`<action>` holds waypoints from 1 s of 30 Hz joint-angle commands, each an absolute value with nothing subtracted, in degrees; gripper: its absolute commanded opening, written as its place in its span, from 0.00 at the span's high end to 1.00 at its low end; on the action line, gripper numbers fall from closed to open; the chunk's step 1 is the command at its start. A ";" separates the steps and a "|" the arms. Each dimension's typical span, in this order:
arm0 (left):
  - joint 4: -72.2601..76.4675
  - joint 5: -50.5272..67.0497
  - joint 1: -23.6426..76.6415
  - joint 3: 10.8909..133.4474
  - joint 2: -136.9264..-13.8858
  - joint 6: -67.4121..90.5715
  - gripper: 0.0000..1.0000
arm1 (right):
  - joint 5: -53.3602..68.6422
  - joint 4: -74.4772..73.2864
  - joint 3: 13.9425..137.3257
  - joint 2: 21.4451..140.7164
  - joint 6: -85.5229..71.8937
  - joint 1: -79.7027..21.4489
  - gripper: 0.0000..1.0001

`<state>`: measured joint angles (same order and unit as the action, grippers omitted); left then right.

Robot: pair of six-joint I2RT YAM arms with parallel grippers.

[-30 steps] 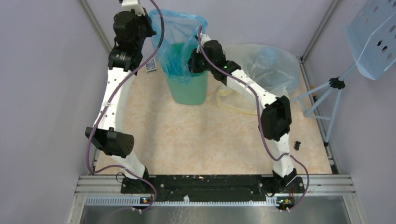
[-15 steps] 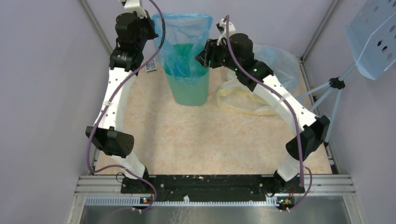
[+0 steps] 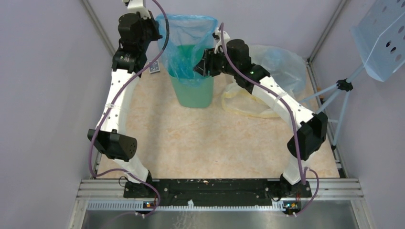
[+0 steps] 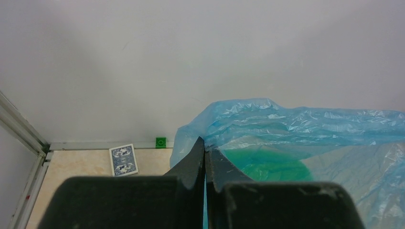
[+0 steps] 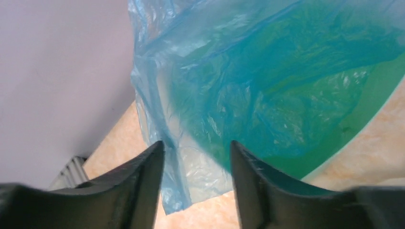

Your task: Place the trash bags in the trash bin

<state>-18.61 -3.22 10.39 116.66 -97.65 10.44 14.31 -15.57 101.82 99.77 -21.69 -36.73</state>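
Note:
A light blue trash bag [image 3: 184, 40] stands open in and above the green trash bin [image 3: 193, 90] at the back middle. My left gripper [image 3: 155, 31] is shut on the bag's left rim and holds it up; in the left wrist view [image 4: 206, 143] the film is pinched between the tips. My right gripper [image 3: 199, 67] is open beside the bag's right side, at the bin's rim. In the right wrist view [image 5: 197, 148] the blue bag [image 5: 267, 81] hangs between and beyond the spread fingers. A pale yellowish bag [image 3: 267, 78] lies on the table right of the bin.
A blue-patterned card box [image 3: 154, 68] lies left of the bin, also seen in the left wrist view [image 4: 123, 160] near a small green block [image 4: 161, 142]. A tripod with a perforated panel [image 3: 382, 38] stands at right. A small black part [image 3: 303, 148] lies near the right edge.
My right arm rose out of the bin, swung out to the right, then came back slightly left to the bag's right side. The left gripper kept holding the bag's rim.

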 commanded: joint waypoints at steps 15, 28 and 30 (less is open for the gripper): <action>-19.46 3.76 10.10 113.34 -99.10 14.61 1.00 | 13.43 -21.06 92.38 87.76 -24.17 -34.44 1.00; -34.41 2.78 8.04 124.58 -107.60 10.81 1.00 | 18.31 -22.15 84.75 84.95 -25.62 -33.67 1.00; -37.71 3.64 6.78 126.80 -107.19 10.36 0.99 | 18.44 -22.36 83.85 85.05 -25.47 -33.10 1.00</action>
<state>-31.29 2.79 9.32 120.11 -108.86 12.23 17.30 -22.79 85.03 86.54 -25.17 -34.13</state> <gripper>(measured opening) 0.005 0.004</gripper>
